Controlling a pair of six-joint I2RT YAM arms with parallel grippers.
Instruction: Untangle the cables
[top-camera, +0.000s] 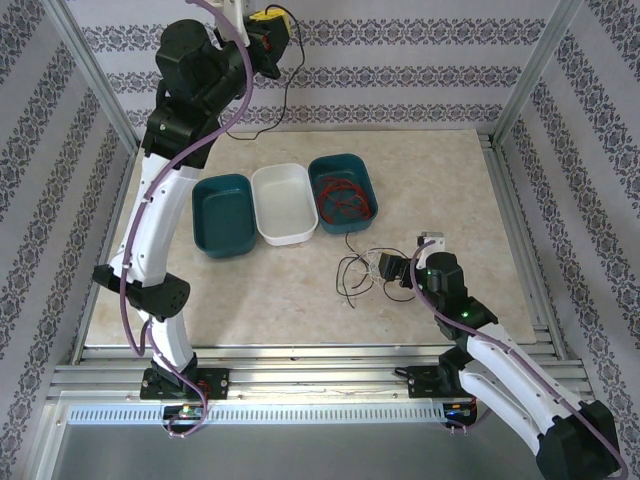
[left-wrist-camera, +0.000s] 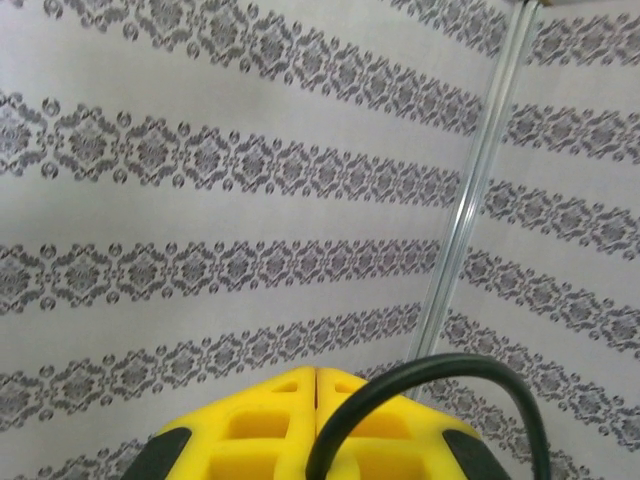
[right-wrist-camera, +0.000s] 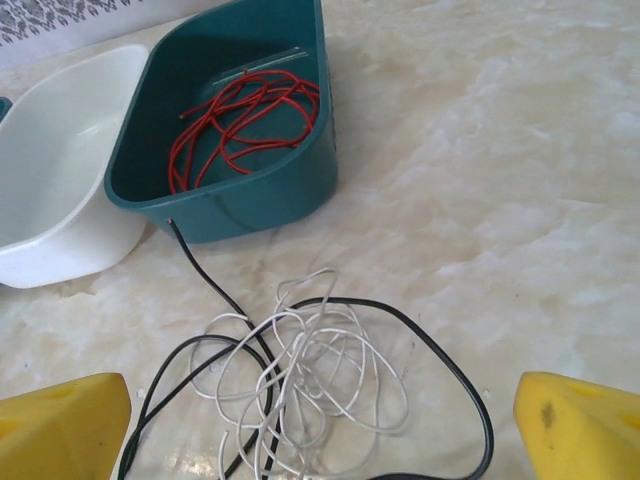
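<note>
Two looped cables (right-wrist-camera: 310, 380), black and white, lie tangled before the spread right gripper (right-wrist-camera: 322, 430); left gripper (left-wrist-camera: 316, 420) closed.

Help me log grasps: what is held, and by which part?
Left gripper, shut, appears to pinch a black cable; where along it, cannot tell. Right gripper is open, holding nothing.

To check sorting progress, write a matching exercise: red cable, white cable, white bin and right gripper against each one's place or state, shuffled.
1 red cable
2 white cable
3 white bin
4 right gripper

A between the left teal bin and the right teal bin
B open, facing the white cable
C inside the right teal bin
D on the table, tangled with the black cable

Pairs: 1-C, 2-D, 3-A, 4-B
</note>
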